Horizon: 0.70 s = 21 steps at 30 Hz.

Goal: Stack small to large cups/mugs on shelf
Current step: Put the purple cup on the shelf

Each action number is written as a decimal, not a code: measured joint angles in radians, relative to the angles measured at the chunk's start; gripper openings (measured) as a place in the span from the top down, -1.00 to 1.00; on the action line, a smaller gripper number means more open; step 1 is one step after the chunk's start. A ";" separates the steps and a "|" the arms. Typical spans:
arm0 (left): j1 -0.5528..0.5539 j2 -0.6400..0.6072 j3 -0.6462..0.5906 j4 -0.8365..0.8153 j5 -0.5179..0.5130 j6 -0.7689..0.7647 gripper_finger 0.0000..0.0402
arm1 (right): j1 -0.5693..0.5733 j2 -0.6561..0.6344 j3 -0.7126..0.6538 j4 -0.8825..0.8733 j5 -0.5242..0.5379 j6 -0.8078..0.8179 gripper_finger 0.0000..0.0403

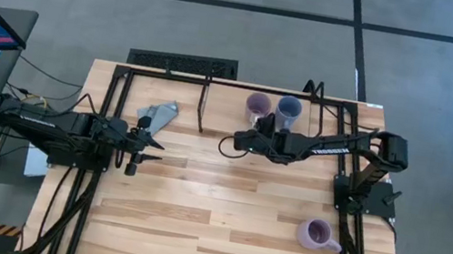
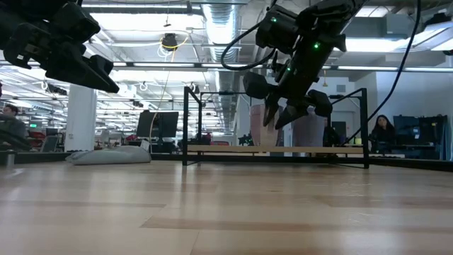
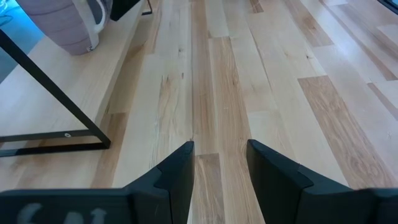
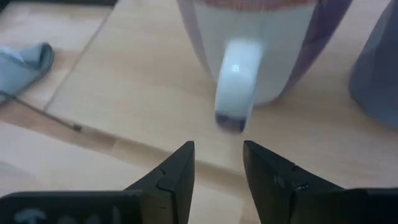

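Note:
The purple mug with a white patch [image 1: 257, 106] and the blue-grey mug [image 1: 288, 110] stand side by side, bases on the board of the black-framed shelf [image 1: 216, 80] at the table's far side. The pale lilac mug [image 1: 315, 234] stands on the table near the right front. My right gripper [image 1: 248, 136] is open and empty, just in front of the purple mug's handle [image 4: 236, 87], above the shelf's board [image 4: 124, 93]. My left gripper [image 1: 145, 146] is open and empty over the table's left part.
A grey folded wedge-shaped object [image 1: 159, 116] lies at the left end of the shelf, near my left gripper; it also shows in the right wrist view. The shelf's thin black legs [image 2: 185, 124] stand along the far side. People sit in the room behind.

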 joint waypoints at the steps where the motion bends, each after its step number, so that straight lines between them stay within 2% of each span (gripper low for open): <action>1: 0.000 0.000 0.000 0.000 0.000 0.000 0.31 | 0.001 0.000 0.000 -0.009 -0.014 0.000 0.21; 11: 0.000 0.000 0.000 -0.001 0.000 -0.005 0.31 | 0.066 0.000 0.000 -0.161 -0.165 0.048 0.21; 14: 0.000 0.000 0.000 -0.001 0.000 -0.005 0.31 | 0.122 -0.011 -0.002 -0.171 -0.207 -0.006 0.21; 21: 0.000 0.000 0.000 -0.001 0.000 -0.005 0.31 | 0.262 -0.105 -0.001 -0.162 -0.210 -0.135 0.21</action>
